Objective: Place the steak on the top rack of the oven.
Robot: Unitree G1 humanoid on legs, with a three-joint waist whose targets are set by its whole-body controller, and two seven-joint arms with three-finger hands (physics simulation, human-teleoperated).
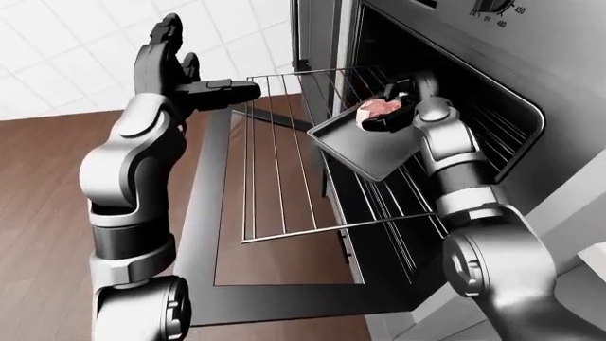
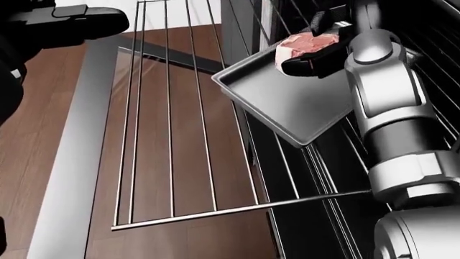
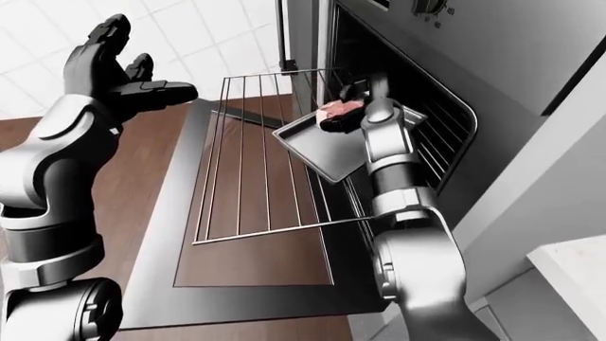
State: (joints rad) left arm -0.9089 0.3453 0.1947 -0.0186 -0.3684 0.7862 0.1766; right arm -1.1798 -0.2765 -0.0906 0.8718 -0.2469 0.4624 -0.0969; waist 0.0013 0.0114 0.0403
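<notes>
In the left-eye view, the left hand (image 1: 175,67) was raised with fingers spread, holding nothing, beside the pulled-out rack (image 1: 284,156). In the head view, the right hand (image 2: 320,51) gripped the steak (image 2: 306,43) above the tray (image 2: 287,102).

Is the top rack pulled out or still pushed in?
Pulled out: the wire rack extends from the oven over the lowered oven door, its outer bar hanging unsupported.
</notes>
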